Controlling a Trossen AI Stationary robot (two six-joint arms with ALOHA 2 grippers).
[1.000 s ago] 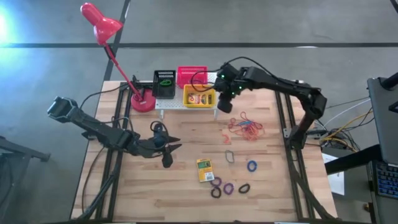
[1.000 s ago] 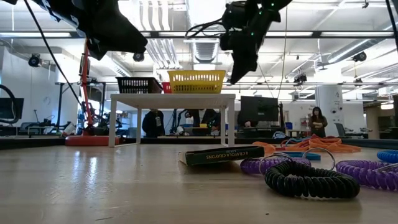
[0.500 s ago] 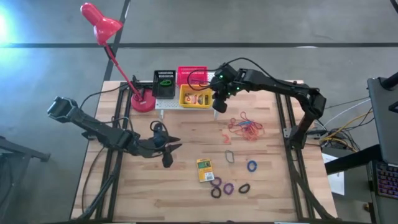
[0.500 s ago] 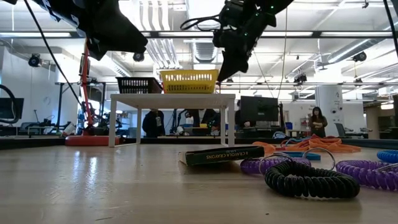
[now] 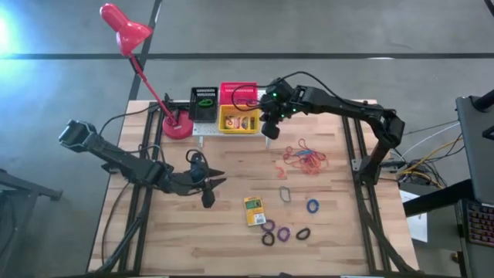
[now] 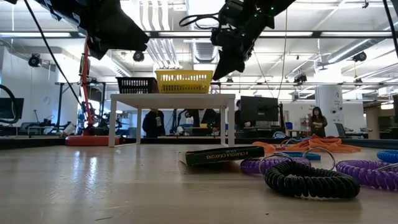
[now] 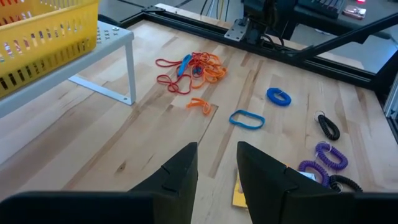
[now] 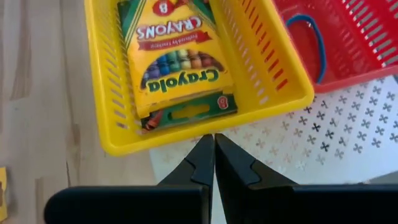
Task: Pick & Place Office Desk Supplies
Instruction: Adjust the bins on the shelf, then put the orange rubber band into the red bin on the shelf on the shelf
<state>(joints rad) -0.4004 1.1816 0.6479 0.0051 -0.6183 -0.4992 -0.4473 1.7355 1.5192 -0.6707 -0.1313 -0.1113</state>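
the yellow basket (image 5: 240, 120) is now sitting further left on the white stand (image 5: 202, 137), beside the black basket (image 5: 204, 103), as the right tool (image 5: 269, 133), pinched shut and empty, is nudging its edge. the right wrist view is showing a crayon box (image 8: 176, 59) inside it, hidden in the low view. the left tool (image 5: 219, 180), narrowly parted and empty, is hovering over the desk (image 5: 231, 224).

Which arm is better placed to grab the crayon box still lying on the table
Left. The left gripper hangs open beside the crayon box, while the right gripper is shut, farther off by the yellow basket.
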